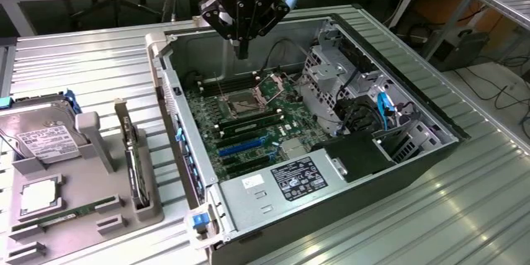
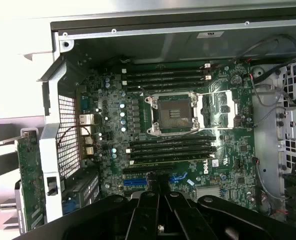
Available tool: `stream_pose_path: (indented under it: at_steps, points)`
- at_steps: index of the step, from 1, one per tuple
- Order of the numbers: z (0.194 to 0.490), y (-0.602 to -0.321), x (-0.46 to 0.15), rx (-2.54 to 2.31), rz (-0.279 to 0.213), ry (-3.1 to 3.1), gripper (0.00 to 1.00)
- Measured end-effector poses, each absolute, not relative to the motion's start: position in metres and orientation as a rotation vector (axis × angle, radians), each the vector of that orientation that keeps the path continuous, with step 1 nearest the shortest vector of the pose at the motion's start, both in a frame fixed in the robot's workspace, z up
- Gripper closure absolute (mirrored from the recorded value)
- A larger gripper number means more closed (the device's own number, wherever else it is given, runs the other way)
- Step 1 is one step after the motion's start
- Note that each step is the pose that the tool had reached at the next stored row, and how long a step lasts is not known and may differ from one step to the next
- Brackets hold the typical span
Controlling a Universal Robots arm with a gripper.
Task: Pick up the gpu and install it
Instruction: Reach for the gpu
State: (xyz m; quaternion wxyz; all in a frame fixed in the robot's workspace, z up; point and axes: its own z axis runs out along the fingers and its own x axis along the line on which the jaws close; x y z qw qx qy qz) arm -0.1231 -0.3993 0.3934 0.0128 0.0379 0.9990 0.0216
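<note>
The gpu (image 1: 133, 156) stands on edge in a slot of the grey holder tray (image 1: 153, 206) at the exterior view's left, its silver bracket end pointing up and away. My gripper (image 1: 241, 49) hangs over the far end of the open computer case (image 1: 414, 153), well away from the gpu, with its fingers together and nothing in them. In the wrist view the gripper (image 2: 159, 196) is above the motherboard (image 2: 108, 125), near the blue expansion slots (image 2: 136, 182). Those slots (image 1: 242, 147) hold no card.
The tray also holds a silver hard drive (image 1: 41, 138), a processor (image 1: 37, 195) and a green memory stick (image 1: 71, 215). The case's drive cage (image 1: 331, 79), cables (image 1: 385, 107) and power supply (image 1: 298, 178) crowd the exterior view's right. A green board (image 2: 29, 180) stands outside the case wall.
</note>
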Motion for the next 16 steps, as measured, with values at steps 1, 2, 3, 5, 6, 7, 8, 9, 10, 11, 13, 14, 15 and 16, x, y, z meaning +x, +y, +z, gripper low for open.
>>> stream_pose_path:
  at_steps: [1,2,3,5,6,7,8,9,10,11,13,14,15,16]
  points:
    - [0.393,-0.4,-0.126,0.118,0.068,3.113,0.89]
    - [0.393,-0.402,-0.129,0.118,0.068,3.112,0.89]
    - [0.393,-0.403,-0.133,0.118,0.068,3.112,0.89]
    - [0.393,-0.406,-0.139,0.118,0.068,3.112,0.89]
    - [0.393,-0.409,-0.143,0.118,0.068,3.112,0.89]
    - [0.393,-0.411,-0.146,0.118,0.068,3.112,0.89]
    - [0.393,-0.415,-0.152,0.118,0.068,3.111,0.89]
    - [0.393,-0.419,-0.159,0.118,0.068,3.111,0.89]
    - [0.393,-0.422,-0.163,0.118,0.067,3.111,0.89]
    - [0.392,-0.425,-0.17,0.118,0.068,3.111,0.89]
    - [0.391,-0.428,-0.177,0.118,0.067,3.111,0.89]
    - [0.391,-0.43,-0.181,0.118,0.067,3.111,0.89]
    - [0.39,-0.431,-0.184,0.118,0.067,3.111,0.89]
    - [0.39,-0.432,-0.188,0.118,0.067,3.111,0.89]
